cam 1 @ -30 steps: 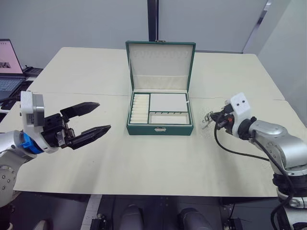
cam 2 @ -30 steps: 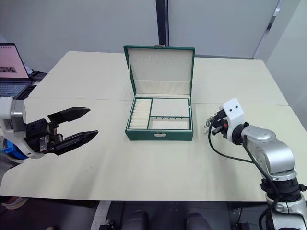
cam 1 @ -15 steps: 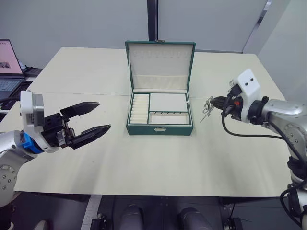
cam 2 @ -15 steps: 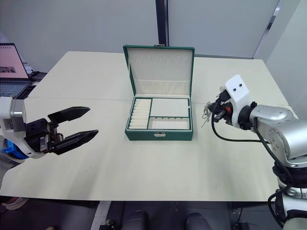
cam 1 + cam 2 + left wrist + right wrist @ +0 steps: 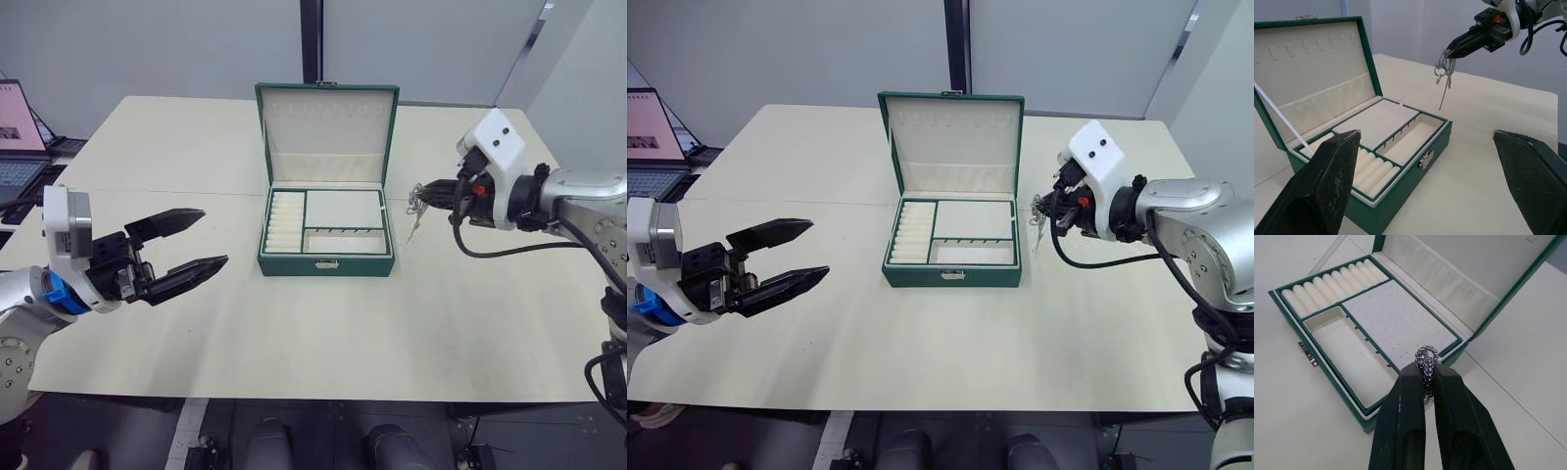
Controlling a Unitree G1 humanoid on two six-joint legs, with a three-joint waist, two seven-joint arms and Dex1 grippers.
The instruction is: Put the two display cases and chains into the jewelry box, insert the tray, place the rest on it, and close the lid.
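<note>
Right gripper (image 5: 421, 192) clamped on a silver chain (image 5: 1442, 68), dangling just right of the jewelry box (image 5: 327, 262); tray (image 5: 1376, 328) lies left of it. Left gripper (image 5: 196, 238) spread apart, well left.

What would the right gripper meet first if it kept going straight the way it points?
Probably the jewelry box: the right gripper, shut on a chain, points at its right wall; height is unclear.

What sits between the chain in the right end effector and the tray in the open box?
Nothing visible. The right end effector holds the chain in the air beside the jewelry box; the lid stands open, and the tray compartments look bare.
</note>
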